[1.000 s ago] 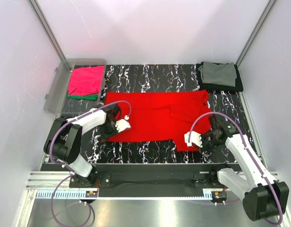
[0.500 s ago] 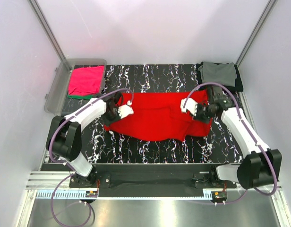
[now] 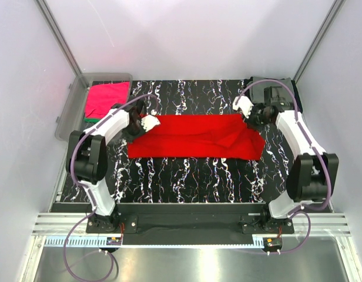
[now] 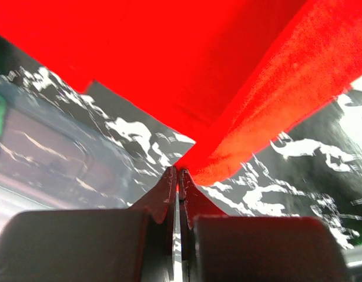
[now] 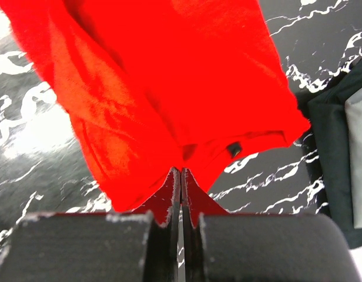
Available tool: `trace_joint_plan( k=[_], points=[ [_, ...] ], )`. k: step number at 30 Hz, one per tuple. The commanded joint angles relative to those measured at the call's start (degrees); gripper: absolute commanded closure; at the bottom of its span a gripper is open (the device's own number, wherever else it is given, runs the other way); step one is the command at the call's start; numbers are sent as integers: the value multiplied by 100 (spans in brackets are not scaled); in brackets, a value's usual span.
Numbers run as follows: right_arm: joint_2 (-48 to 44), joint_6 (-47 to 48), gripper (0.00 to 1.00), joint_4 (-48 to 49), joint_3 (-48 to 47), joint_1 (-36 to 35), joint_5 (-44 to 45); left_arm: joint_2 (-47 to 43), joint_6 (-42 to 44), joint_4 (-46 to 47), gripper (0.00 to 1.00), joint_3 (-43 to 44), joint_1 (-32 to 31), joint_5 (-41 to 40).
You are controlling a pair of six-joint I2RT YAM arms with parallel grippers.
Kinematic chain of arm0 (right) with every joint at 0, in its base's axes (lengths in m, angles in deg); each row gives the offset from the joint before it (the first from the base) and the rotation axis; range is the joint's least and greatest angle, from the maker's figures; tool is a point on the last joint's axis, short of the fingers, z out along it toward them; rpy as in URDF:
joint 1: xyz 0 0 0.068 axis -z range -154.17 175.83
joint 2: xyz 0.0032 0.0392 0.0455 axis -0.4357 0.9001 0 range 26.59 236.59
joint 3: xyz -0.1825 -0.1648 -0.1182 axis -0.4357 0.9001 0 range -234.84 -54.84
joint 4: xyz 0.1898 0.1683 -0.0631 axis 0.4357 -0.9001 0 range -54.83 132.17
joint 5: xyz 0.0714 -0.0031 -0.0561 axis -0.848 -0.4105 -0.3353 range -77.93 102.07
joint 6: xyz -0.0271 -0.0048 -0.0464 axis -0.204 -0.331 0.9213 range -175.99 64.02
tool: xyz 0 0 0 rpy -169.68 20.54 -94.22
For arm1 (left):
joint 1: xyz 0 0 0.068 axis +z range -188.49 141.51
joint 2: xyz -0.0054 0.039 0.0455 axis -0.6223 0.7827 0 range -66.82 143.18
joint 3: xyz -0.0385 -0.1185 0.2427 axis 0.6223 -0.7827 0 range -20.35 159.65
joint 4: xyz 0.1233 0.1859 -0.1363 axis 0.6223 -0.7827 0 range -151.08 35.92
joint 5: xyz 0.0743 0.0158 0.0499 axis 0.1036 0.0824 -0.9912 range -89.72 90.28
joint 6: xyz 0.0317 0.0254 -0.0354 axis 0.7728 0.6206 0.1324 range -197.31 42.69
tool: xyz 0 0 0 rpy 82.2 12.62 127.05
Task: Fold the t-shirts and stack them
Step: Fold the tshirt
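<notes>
The bright red t-shirt (image 3: pixel 195 137) lies folded lengthwise in a long band across the middle of the black marbled table. My left gripper (image 3: pixel 147 122) is shut on its near left corner, with red cloth (image 4: pixel 240 106) pinched at the fingertips in the left wrist view. My right gripper (image 3: pixel 250 111) is shut on its near right corner, with red cloth (image 5: pixel 169 88) gathered at the fingertips in the right wrist view. A folded grey t-shirt (image 3: pixel 270 91) lies on a black one (image 3: pixel 290 107) at the back right. A magenta-pink t-shirt (image 3: pixel 104 98) lies on a green one (image 3: pixel 90 118) in the bin.
The clear plastic bin (image 3: pixel 75 111) stands at the back left edge of the table. The black and grey stack also shows at the right edge of the right wrist view (image 5: pixel 345 135). White walls and metal posts close in the table.
Both grippers are carrying the near edge of the red t-shirt away from me toward its far edge, folding it in half lengthwise. Both arms now reach to the back.
</notes>
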Motion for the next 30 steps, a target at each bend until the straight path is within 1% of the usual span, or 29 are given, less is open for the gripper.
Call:
trace_joint_plan(
  k=[1,10,24,29,30],
  points=[
    [389,-277,100,328,-515,0,-38,311,-5,196,100,467,58,-117],
    [1216,-523,100,495,-1192,0,-29,875,83,205,100,1135,145,-240],
    [2192,-735,100,671,-1904,0,-20,1463,57,205,100,1654,198,-460],
    [2368,-849,99,733,-2088,0,-11,1569,40,205,100,1812,207,-538],
    [2403,-875,96,741,-2097,0,32,1604,22,196,91,1864,198,-547]
  ],
)
